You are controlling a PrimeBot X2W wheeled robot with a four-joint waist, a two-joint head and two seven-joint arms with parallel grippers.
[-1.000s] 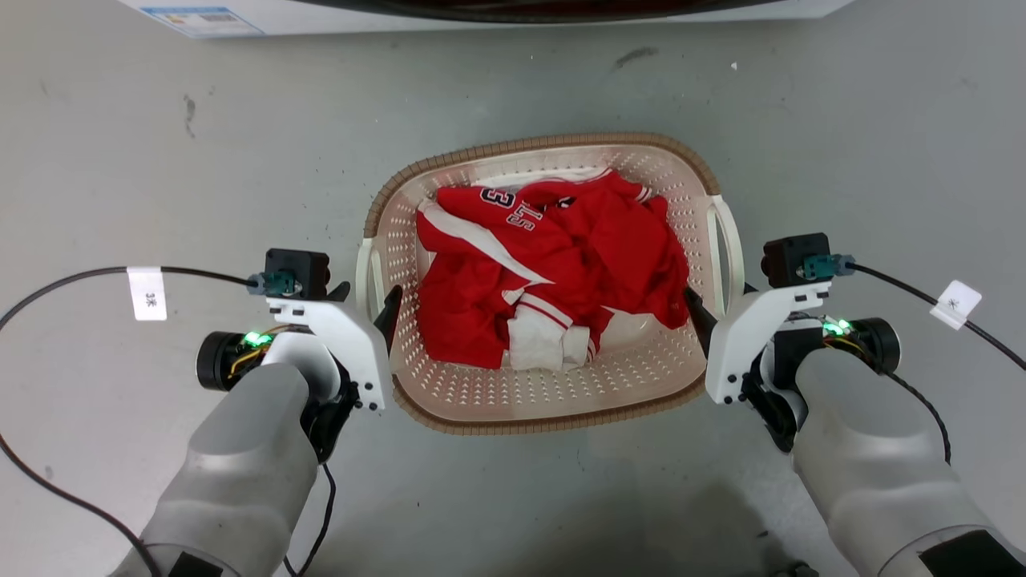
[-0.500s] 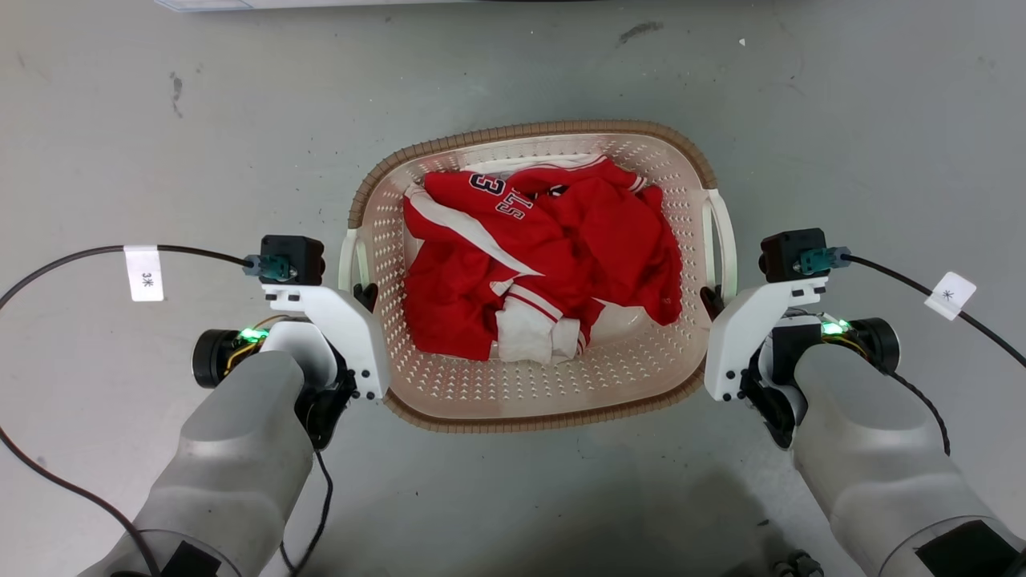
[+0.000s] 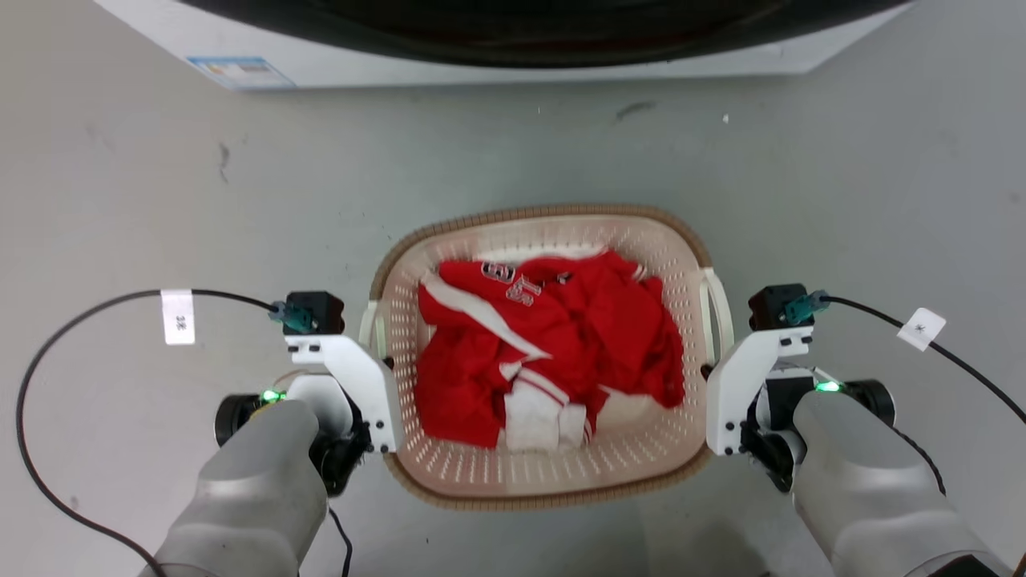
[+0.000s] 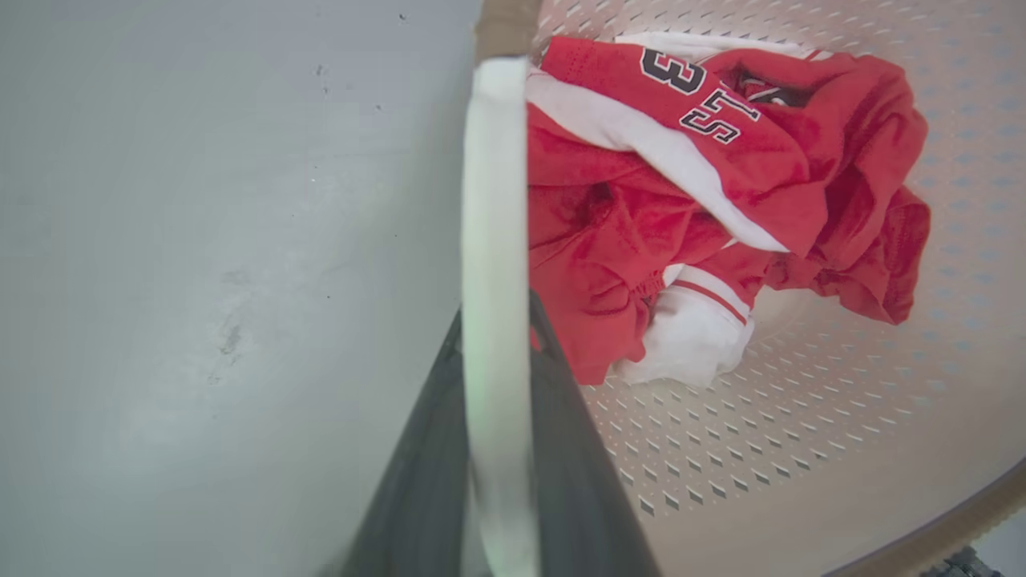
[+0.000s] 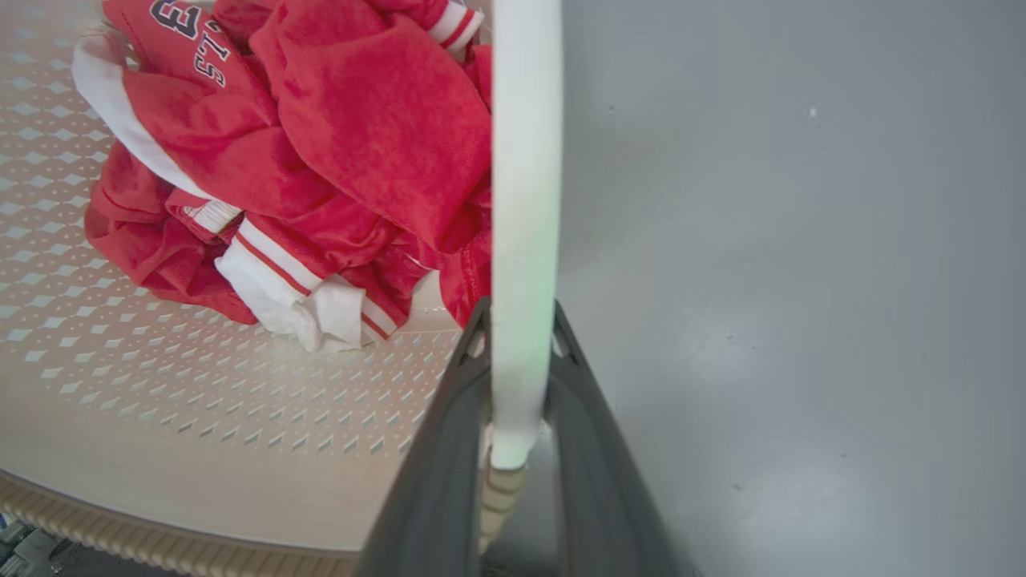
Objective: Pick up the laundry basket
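1. Both forearms (image 3: 256, 489) (image 3: 866, 473) are smooth pale grey shells.
2. White angled wrist brackets (image 3: 361, 385) (image 3: 737, 385) carry small dark screws.
3. Black camera blocks (image 3: 314, 311) (image 3: 776, 304) have teal plugs and black cables (image 3: 232, 296) with white tags (image 3: 177, 316) (image 3: 921, 328).
4. Green lights (image 3: 271, 395) (image 3: 822, 387) glow at each wrist.
5. The fingers (image 4: 561, 449) (image 5: 441, 465) are dark grey.

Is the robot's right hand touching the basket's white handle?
Touching. In the right wrist view, the right gripper has its dark fingers closed against both sides of the white handle of the laundry basket.
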